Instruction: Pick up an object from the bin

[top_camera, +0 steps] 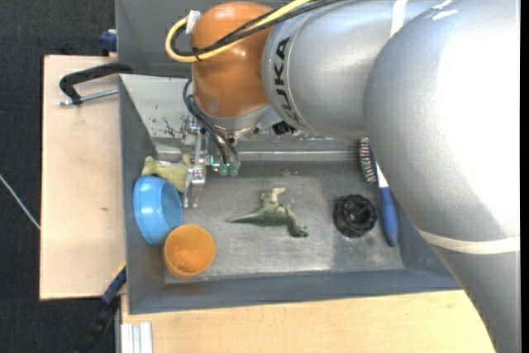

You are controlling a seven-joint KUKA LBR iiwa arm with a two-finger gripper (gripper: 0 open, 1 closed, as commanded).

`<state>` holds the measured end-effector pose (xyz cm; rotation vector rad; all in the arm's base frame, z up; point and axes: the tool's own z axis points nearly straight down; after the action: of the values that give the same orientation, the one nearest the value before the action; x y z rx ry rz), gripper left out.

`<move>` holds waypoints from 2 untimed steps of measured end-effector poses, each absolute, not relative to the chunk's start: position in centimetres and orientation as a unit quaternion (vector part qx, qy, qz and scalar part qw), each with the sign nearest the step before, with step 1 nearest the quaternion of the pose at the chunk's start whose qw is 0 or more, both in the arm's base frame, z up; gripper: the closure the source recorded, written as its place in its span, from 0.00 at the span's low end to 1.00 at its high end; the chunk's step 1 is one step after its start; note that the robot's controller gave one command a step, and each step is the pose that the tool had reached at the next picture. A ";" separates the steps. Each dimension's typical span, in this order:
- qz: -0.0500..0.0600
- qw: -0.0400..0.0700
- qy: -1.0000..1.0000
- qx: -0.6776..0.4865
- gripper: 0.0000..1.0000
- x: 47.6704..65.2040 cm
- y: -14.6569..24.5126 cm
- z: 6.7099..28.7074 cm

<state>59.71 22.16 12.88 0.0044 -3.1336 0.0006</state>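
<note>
My gripper (194, 182) hangs below the orange wrist cover at the bin's left side, its metal fingers pointing down just right of a blue bowl (154, 209) lying on its side. A pale yellow toy piece (166, 171) sits at the gripper's left, touching or very close to the fingers. An orange cup (189, 250) stands in front of the blue bowl, near the front left corner. A green toy dinosaur (274, 214) lies on the floor to the gripper's right. Nothing shows between the fingers.
A black round cap (355, 215) lies at the right of the bin floor. A brush with a blue handle (378, 193) leans along the right wall. The large arm covers the back and right of the bin.
</note>
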 end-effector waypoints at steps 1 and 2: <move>-0.001 -0.002 -0.980 0.200 0.00 60.0 21.4 7.2; -0.002 -0.007 -0.980 0.199 1.00 60.2 21.4 7.4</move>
<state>60.16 21.45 7.44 0.6280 -3.0924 -0.0078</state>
